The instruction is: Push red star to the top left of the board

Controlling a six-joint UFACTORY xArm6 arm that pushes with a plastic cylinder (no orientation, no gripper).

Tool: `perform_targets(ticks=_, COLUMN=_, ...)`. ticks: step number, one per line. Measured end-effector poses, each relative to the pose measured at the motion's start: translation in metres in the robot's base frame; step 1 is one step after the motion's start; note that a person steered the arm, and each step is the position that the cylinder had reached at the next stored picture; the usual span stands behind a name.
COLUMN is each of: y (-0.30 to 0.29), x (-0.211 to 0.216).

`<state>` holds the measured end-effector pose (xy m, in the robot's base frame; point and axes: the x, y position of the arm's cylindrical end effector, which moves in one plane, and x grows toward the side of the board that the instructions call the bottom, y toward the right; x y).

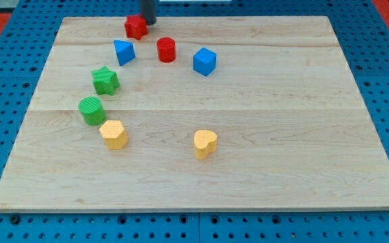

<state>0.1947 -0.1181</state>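
The red star point(135, 27) sits near the board's top edge, left of the middle. My tip point(146, 23) is a dark rod coming down from the view's top. It stands right against the star's right side. A red cylinder point(166, 50) lies below and right of the star. A blue triangular block point(123, 52) lies below the star.
A blue cube point(204, 61) lies right of the red cylinder. A green star point(105, 80) and a green cylinder point(92, 111) sit at the left. A yellow hexagon point(113, 134) and a yellow heart point(205, 144) lie lower down. The wooden board point(302, 135) rests on a blue pegboard.
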Motion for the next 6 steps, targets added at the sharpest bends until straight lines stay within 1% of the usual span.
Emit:
perform_targets(ticks=1, y=-0.017, x=0.007)
perform_targets(ticks=2, y=0.032, x=0.013)
perform_targets(ticks=3, y=-0.026, x=0.027)
perform_targets(ticks=4, y=-0.032, x=0.033)
perform_targets(ticks=5, y=-0.017, x=0.036)
perform_targets(ticks=6, y=-0.058, x=0.036)
